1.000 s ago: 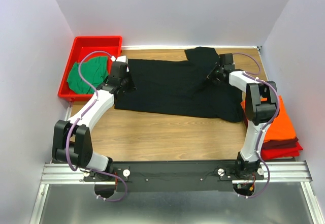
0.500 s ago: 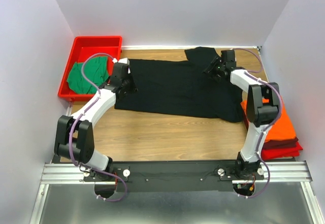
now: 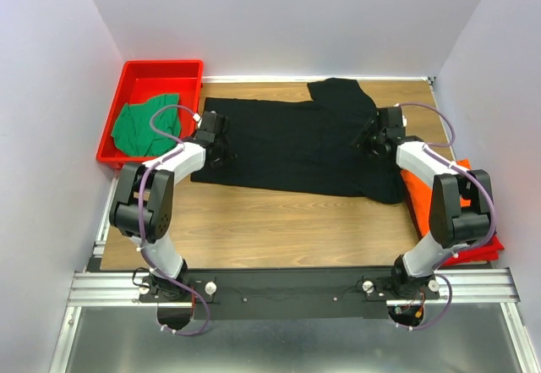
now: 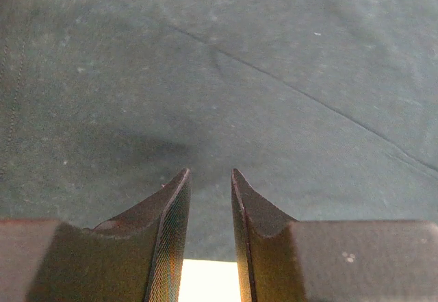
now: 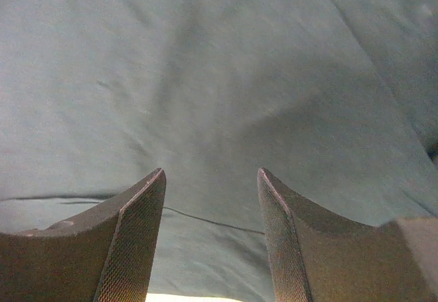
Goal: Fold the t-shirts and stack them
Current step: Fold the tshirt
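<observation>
Cloth takes up most of the table here: the black t-shirt (image 3: 296, 149) lies opened out flat across the far half of the wooden table (image 3: 279, 221), its body wide and unfolded, with one sleeve reaching toward the back wall. The left gripper (image 3: 217, 140) is low over its left edge. In the wrist view the fingers are drawn close together with only a slim gap, and nothing is caught in it. The right gripper (image 3: 377, 136) sits over the shirt's right side near the sleeve, its fingers set wider apart and just as empty, with dark fabric filling the view beneath them. The orange t-shirt (image 3: 469, 204) lies off at the right edge of the table as a neat folded slab. A maroon and a red t-shirt show under it, folded too. The green t-shirt (image 3: 144, 128) is bunched up in the red tray (image 3: 161, 73) at the far left corner. By my reckoning the job is over half done: orange, maroon and red look folded and placed, black is laid out ready but has no fold in it yet, and green hasn't left the tray.
</observation>
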